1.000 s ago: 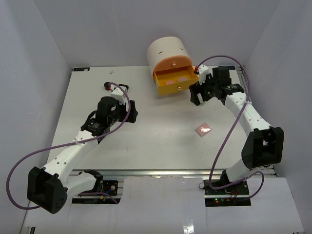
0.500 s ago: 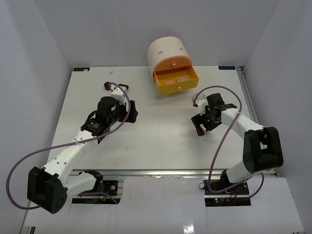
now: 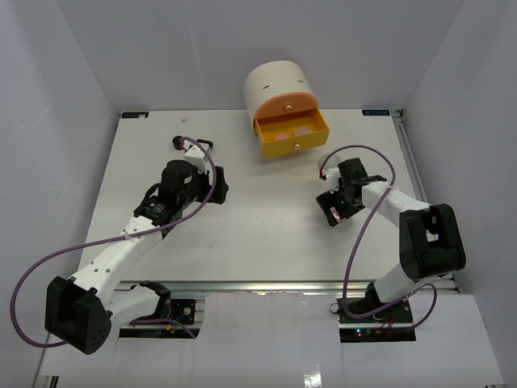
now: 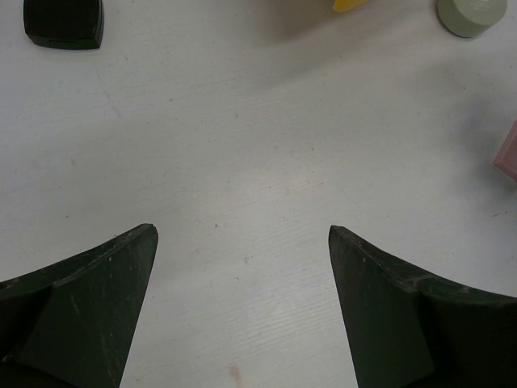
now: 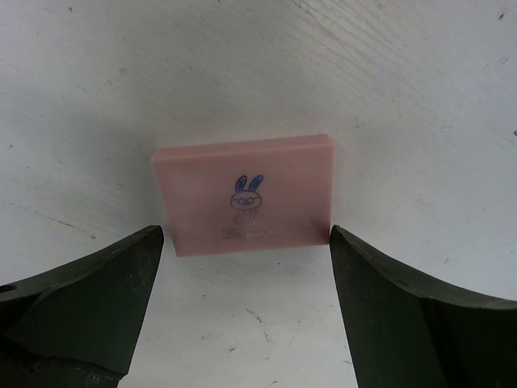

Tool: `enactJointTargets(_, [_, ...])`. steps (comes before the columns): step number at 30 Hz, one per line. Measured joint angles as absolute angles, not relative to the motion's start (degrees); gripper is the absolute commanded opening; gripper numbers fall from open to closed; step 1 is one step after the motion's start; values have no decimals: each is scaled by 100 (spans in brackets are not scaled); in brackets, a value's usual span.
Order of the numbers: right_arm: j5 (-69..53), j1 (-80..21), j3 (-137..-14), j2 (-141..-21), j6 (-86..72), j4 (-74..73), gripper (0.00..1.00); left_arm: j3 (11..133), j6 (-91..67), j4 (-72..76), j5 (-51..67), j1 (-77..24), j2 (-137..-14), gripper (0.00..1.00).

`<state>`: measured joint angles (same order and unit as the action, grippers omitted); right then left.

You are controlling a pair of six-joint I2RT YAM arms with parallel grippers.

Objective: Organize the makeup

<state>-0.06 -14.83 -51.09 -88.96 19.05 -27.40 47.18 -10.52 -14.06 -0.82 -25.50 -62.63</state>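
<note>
A pink square palette with a rabbit print lies flat on the white table. My right gripper is open and low over it, one finger on each side of its near edge, not touching. In the top view this gripper hides most of the palette. My left gripper is open and empty over bare table. The left wrist view shows a black jar at top left, a grey-green round compact at top right and a pink edge at the right.
The cream cylindrical box stands at the back, its orange drawer pulled open with two pink round compacts inside. Grey walls close in the table on three sides. A purple cable loops over each arm.
My right gripper has moved from beside the open drawer toward the near side and come down over the pink palette. The left arm has not moved.
</note>
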Motion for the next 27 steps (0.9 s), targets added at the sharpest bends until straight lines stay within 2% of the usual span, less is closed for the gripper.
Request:
enactJointTargets(8, [-8, -1509, -5117, -9088, 1880, -2640, 93, 4718, -1052, -1406, -82, -2550, -6263, 98])
enactJointTargets(13, [-112, -1508, -5129, -9111, 1930, -2606, 50, 4718, -1052, -1406, -82, -2550, -6263, 98])
enactJointTargets(20, [-478, -1516, -5380, -9098, 2234, -2722, 21, 4718, -1052, -1406, -82, -2550, -6263, 98])
enactJointTargets(27, [-1171, -1754, -7233, -9037, 2492, -3074, 23, 4718, -1052, -1406, -83, -2550, -6264, 98])
